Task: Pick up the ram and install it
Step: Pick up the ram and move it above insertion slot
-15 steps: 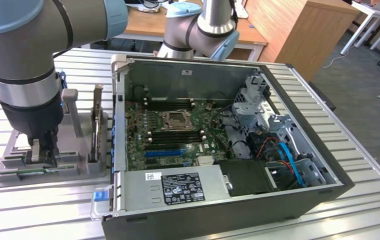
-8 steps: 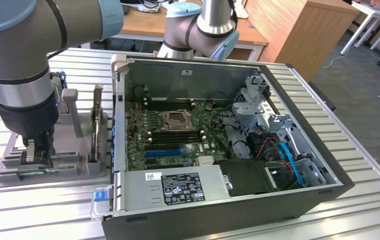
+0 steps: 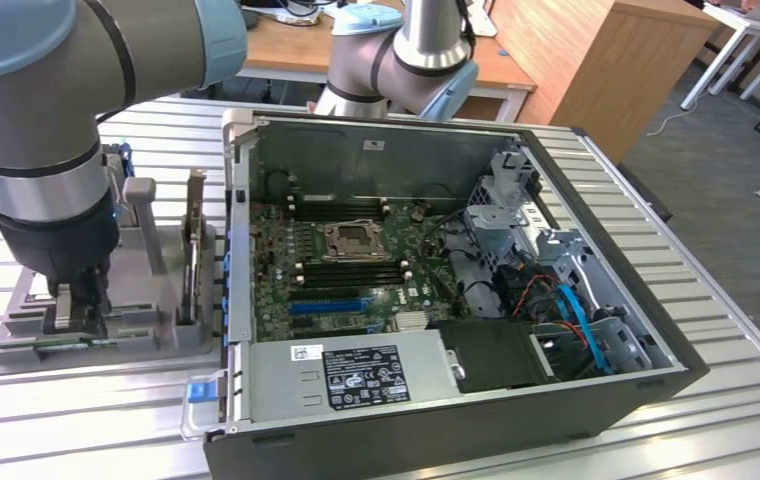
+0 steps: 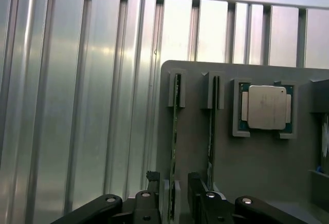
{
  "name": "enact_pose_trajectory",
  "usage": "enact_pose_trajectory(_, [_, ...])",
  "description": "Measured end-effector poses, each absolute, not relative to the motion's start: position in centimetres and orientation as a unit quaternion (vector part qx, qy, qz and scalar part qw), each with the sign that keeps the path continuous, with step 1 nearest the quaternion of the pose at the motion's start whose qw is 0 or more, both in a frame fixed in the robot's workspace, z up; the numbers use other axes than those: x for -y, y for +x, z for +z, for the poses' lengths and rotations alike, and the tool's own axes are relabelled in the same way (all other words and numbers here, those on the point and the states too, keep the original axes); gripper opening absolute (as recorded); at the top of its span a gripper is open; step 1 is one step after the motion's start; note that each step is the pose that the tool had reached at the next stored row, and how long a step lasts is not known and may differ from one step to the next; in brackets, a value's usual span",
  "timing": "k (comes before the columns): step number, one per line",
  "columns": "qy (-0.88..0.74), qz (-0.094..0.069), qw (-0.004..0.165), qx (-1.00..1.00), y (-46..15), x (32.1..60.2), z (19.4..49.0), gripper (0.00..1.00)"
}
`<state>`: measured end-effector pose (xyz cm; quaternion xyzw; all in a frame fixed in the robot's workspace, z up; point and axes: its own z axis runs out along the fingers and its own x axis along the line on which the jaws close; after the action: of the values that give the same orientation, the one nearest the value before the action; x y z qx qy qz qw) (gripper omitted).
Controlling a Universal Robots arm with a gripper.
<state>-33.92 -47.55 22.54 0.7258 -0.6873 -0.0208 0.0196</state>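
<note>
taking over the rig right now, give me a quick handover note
Gripper: open, down over the grey holder, straddling the ram, not clamped.
Ram: on edge in its holder slot; a second stick and a processor sit alongside.
Done: gripper lined up on the ram.
Left: grip, lift, seat it in the motherboard inside the open case.

Printed labels on the power supply (image 3: 353, 376) and case wall (image 3: 340, 160), none legible.
</note>
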Motion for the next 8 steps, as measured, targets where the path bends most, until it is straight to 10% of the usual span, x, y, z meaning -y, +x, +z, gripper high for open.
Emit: enact_pose_trajectory(8, [0.726, -0.021, 0.02, 0.687, -33.92, 47.55, 21.83, 0.36])
